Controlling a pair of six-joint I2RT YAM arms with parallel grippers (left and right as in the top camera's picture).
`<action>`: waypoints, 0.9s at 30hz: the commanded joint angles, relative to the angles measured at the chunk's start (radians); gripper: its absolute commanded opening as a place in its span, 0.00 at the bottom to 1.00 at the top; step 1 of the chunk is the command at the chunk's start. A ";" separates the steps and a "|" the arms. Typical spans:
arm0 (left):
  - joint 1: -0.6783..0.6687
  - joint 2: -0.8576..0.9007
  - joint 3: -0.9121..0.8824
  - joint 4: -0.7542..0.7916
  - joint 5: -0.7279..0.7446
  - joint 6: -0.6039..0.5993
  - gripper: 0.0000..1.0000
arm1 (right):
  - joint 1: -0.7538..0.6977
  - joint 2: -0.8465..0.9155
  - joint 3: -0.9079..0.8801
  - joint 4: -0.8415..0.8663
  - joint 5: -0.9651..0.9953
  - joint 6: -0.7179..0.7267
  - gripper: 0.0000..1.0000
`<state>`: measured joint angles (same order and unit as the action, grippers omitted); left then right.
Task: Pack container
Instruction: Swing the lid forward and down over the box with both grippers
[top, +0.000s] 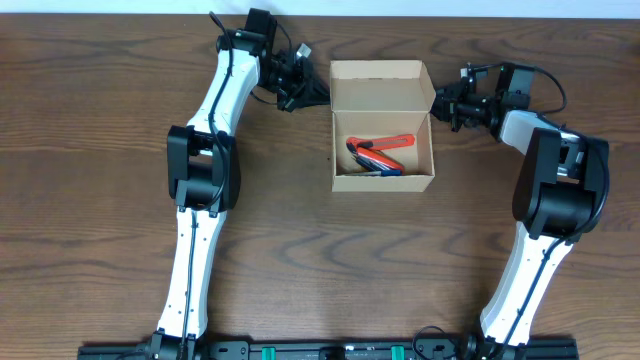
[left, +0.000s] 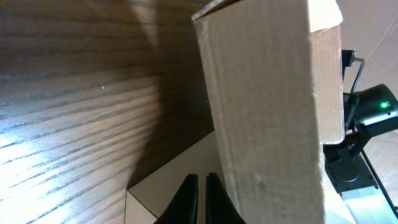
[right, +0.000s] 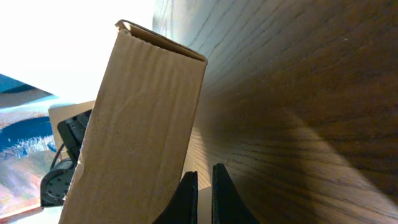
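Note:
The container (top: 383, 181), a small tan cardboard box, stands open at mid table with its flap lid (top: 380, 85) raised at the back. Red, orange and blue items (top: 378, 152) lie inside. My left gripper (top: 318, 97) is shut, close against the box's left side by the lid. In the left wrist view its tips (left: 202, 186) lie over a tan flap next to the box wall (left: 267, 112). My right gripper (top: 438, 105) is shut beside the box's right side. In the right wrist view its tips (right: 204, 183) sit just right of the cardboard (right: 137, 124).
Dark wood table (top: 100, 200) runs all round the box. Both arm bases stand at the front edge, on a rail (top: 330, 350). The right arm's camera (left: 373, 112) shows past the box in the left wrist view.

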<state>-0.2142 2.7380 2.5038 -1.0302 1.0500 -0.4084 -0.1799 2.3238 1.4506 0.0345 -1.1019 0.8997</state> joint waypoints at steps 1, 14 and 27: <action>-0.002 0.006 -0.004 0.040 0.057 -0.008 0.06 | 0.004 0.006 -0.001 0.007 -0.033 0.005 0.02; 0.006 0.006 -0.004 0.174 0.113 -0.026 0.06 | 0.004 0.006 -0.001 0.100 -0.084 0.010 0.01; 0.027 0.006 -0.003 0.333 0.340 -0.078 0.06 | 0.004 0.006 0.002 0.286 -0.187 0.108 0.01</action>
<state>-0.1905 2.7380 2.4969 -0.6994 1.2881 -0.4755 -0.1799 2.3238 1.4502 0.2916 -1.2240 0.9482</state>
